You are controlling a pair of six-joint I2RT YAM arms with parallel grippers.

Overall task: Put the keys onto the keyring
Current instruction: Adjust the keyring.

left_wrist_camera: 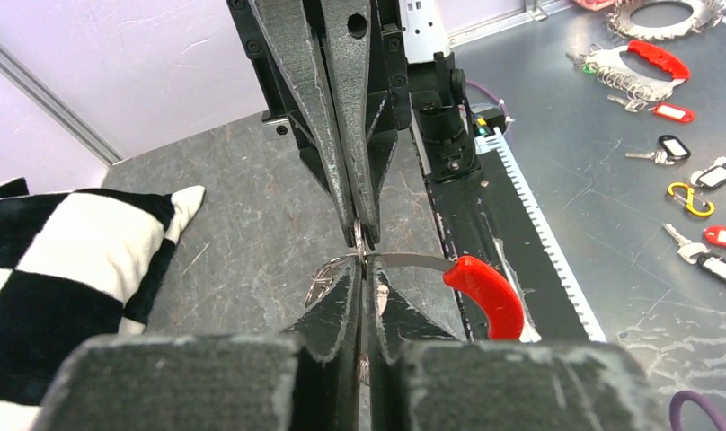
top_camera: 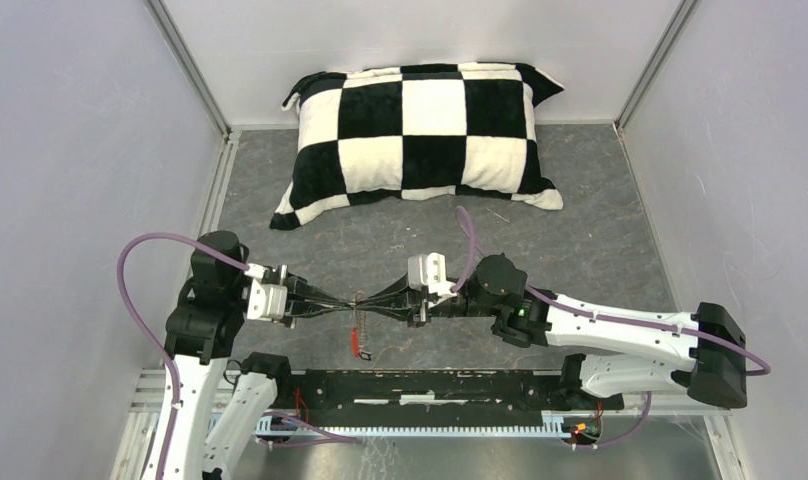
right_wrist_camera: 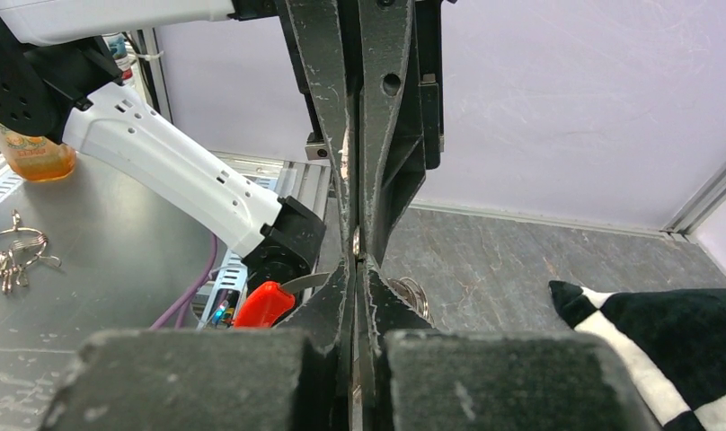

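Observation:
My left gripper (top_camera: 350, 301) and right gripper (top_camera: 368, 300) meet tip to tip above the grey mat. Both are shut on the keyring (top_camera: 359, 330), a thin silvery coil-like wire that hangs below them and ends in a red section (top_camera: 361, 350). In the left wrist view my left gripper (left_wrist_camera: 364, 266) pinches the wire; the red section (left_wrist_camera: 485, 293) curves off to the right and silvery coils (left_wrist_camera: 322, 280) show on the left. In the right wrist view my right gripper (right_wrist_camera: 355, 266) grips the same wire beside the red section (right_wrist_camera: 264, 303). Several keys are visible on the metal bench.
A black-and-white checked pillow (top_camera: 420, 130) lies at the back of the mat. A black rail (top_camera: 430, 385) runs along the near edge. Loose keys and tags (left_wrist_camera: 692, 193) lie on the metal bench outside, with an orange bottle (right_wrist_camera: 27, 153) and a key bunch (right_wrist_camera: 13, 256).

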